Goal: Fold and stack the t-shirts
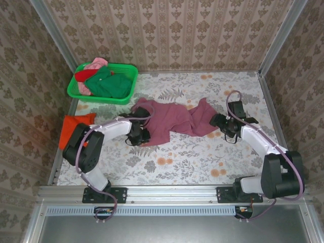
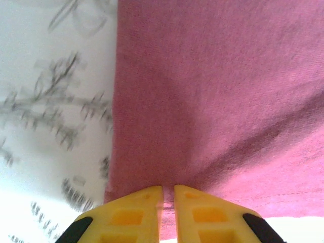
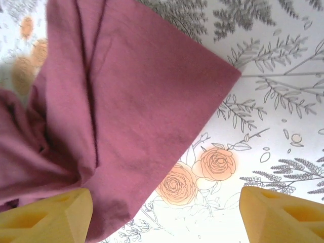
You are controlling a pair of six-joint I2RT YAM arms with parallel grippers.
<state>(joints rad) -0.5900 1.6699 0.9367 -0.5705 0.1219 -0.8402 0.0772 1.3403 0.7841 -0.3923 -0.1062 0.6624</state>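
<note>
The left gripper (image 2: 168, 198) pinches the near edge of the maroon shirt (image 2: 217, 101); the flowered table (image 2: 50, 106) lies to the left.

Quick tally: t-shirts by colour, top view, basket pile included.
maroon t-shirt: 1
orange-red t-shirt: 1
green t-shirt: 1
red t-shirt: 1
pink t-shirt: 1, two patches showing, maybe more
Total: 5 at least

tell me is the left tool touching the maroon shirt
Touching. The left wrist view shows the left tool shut on the shirt at its edge.
</note>
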